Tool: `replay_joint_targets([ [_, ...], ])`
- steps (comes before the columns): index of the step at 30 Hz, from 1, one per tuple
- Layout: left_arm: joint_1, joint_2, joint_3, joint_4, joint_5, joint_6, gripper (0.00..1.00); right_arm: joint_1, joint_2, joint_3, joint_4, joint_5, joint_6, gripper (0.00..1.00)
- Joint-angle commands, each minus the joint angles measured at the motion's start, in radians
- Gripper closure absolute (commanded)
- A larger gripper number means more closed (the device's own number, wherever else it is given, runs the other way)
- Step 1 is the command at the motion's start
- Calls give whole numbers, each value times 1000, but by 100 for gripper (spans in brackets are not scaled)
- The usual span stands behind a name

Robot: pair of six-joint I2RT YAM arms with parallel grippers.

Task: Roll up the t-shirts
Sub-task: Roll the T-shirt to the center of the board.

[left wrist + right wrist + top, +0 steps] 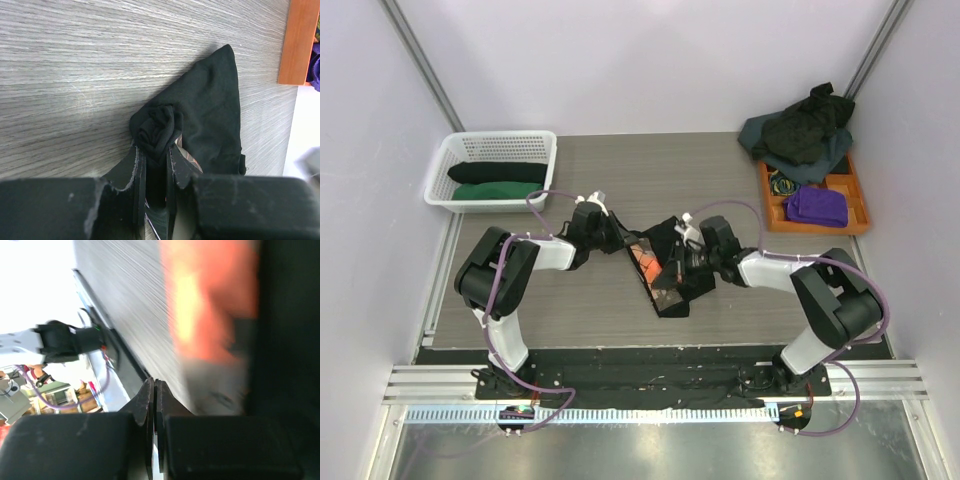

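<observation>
My left gripper pinches the bunched end of the black t-shirt at mid-table. My right gripper is pressed together beside it, but I can't tell whether it holds cloth. I judge this shirt not yet rolled: next comes folding and rolling, then the far basket.

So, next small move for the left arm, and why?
Probably fold onward: the left gripper pinches only a small wad of the black shirt, and most of it lies flat and unrolled on the table.
</observation>
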Motion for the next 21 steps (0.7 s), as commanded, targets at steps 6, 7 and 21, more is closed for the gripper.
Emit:
replay_joint_targets([
  [6, 5, -24, 19, 5, 2, 24, 100, -5, 126, 274, -21, -99, 23, 99],
  [7, 5, -26, 20, 5, 2, 24, 100, -6, 151, 285, 24, -118, 37, 99],
  [21, 7, -30, 23, -1, 0, 25, 100, -43, 388, 310, 79, -91, 27, 99],
])
